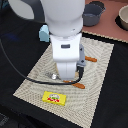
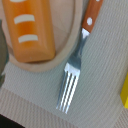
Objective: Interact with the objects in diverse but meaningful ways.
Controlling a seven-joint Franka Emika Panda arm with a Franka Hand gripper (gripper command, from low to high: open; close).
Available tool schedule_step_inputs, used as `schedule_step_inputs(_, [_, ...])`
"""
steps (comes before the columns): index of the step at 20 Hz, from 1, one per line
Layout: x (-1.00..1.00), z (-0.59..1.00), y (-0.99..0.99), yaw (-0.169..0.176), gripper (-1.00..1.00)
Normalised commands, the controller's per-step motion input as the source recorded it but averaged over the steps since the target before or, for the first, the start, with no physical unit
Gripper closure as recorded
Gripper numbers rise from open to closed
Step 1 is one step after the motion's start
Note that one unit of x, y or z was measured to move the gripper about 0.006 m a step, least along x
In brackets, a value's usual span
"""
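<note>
Over the woven placemat (image 1: 95, 75) the arm hides its gripper, so I cannot tell its grip, while the orange block (image 2: 30, 30) lies on a plate beside the fork (image 2: 75, 70), yellow packet (image 1: 55, 98) nearer, grey pot (image 1: 93, 14) far.

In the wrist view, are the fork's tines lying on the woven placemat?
Yes, the fork lies flat with its metal tines on the grey woven placemat, beside the orange block.

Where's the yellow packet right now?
In the exterior view, the yellow packet lies flat on the woven mat near its front edge, just below the arm and the orange-handled fork.
</note>
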Motion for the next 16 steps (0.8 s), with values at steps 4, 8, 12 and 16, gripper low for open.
schedule_step_inputs(4, [0.00,-0.14,0.52,0.000,-1.00])
schedule_step_inputs(8, [-0.11,-0.15,0.51,0.000,-1.00])
schedule_step_inputs(12, [-0.05,-0.18,0.35,0.000,-1.00])
schedule_step_inputs(16, [-0.04,-0.22,0.11,0.000,-1.00])
